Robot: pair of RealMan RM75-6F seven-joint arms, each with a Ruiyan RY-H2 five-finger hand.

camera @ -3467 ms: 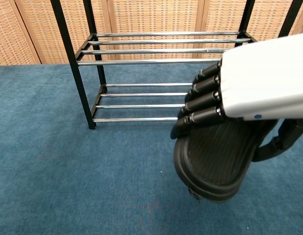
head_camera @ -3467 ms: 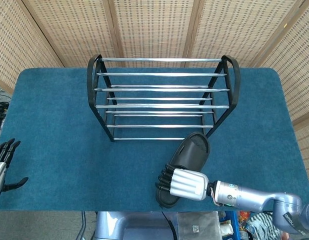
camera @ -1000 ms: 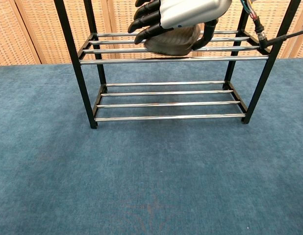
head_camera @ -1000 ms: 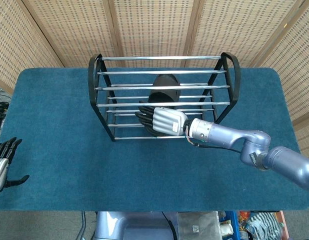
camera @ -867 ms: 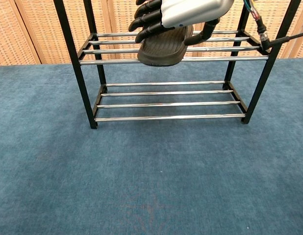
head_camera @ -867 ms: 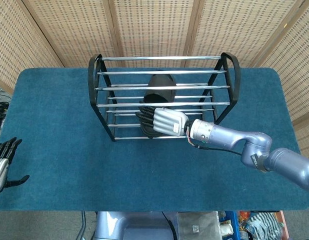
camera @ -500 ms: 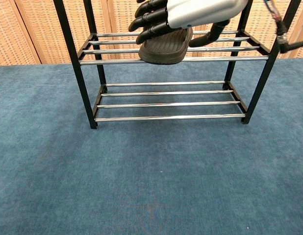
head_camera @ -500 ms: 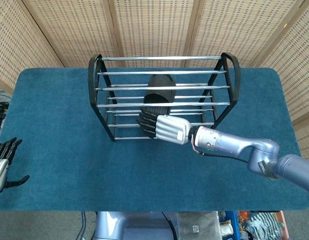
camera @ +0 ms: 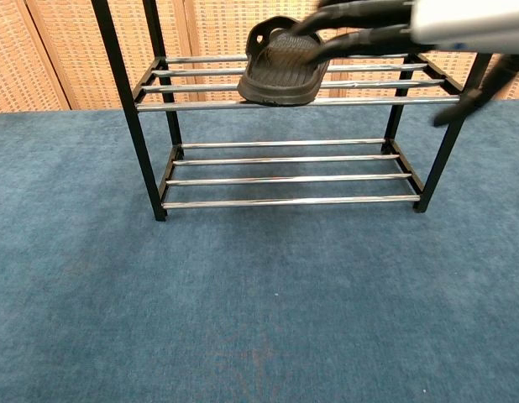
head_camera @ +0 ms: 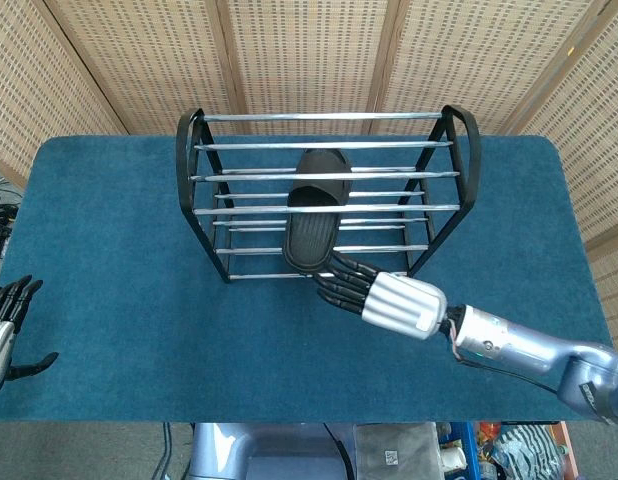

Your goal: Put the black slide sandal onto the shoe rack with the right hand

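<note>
Head view, we count: one black slide sandal (head_camera: pixel 314 210) on one shoe rack (head_camera: pixel 194 170); right hand (head_camera: pixel 384 296) empty, fingers spread; left hand (head_camera: pixel 3 325) empty, fingers apart.

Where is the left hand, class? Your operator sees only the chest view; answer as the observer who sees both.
Observer: The left hand is by the table's left edge, fingers apart, holding nothing.
Operator: Is any shelf above the sandal?
Observer: Yes, bars of the rack's top shelf cross over the sandal.
Operator: Where is the right hand?
Observer: The right hand is in front of the rack, fingers spread near the sandal's heel.
</note>
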